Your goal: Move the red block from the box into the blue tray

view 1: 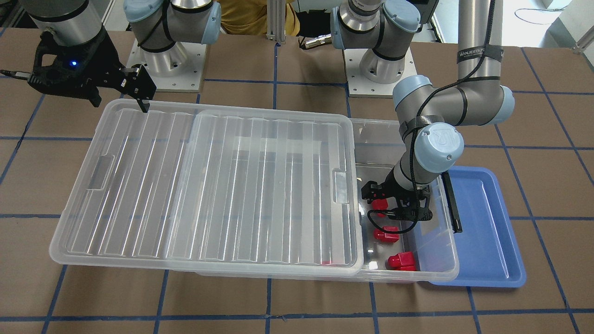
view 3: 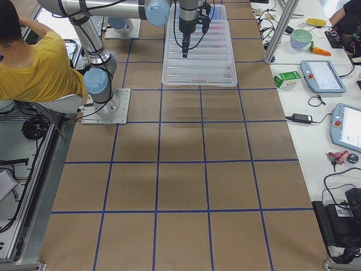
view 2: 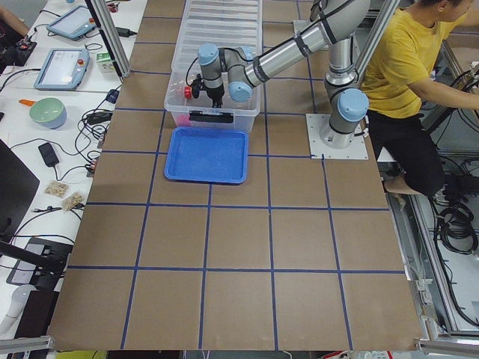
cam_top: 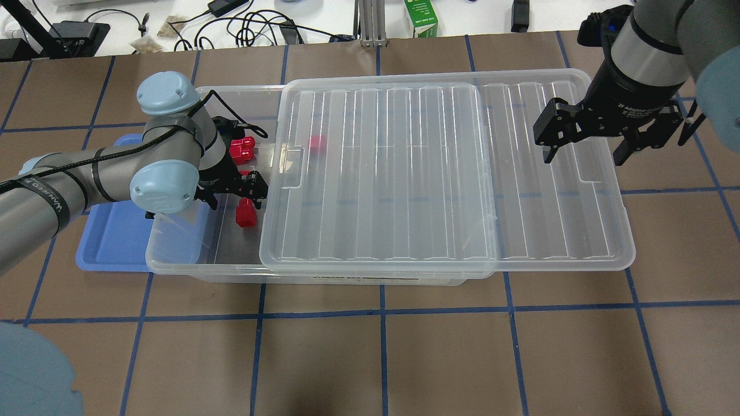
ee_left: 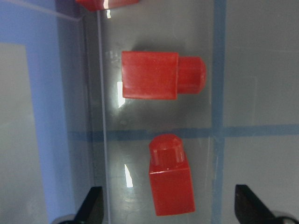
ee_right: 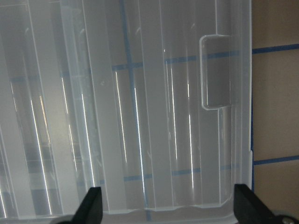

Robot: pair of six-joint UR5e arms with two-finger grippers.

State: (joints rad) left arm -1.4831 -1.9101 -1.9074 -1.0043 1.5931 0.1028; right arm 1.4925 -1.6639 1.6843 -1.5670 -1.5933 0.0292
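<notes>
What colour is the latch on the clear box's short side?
Black. The latch on the box shows best in the exterior front-facing view.

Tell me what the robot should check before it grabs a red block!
1. Lid slid aside, box end uncovered: ok.
2. Left claw open: ok.
3. Block between the left claw's fingers: ok.
4. Left claw low enough to grip: cannot tell.
5. Tray has bare room: ok.
6. Right claw far from the block, over the lid's other end: ok.
</notes>
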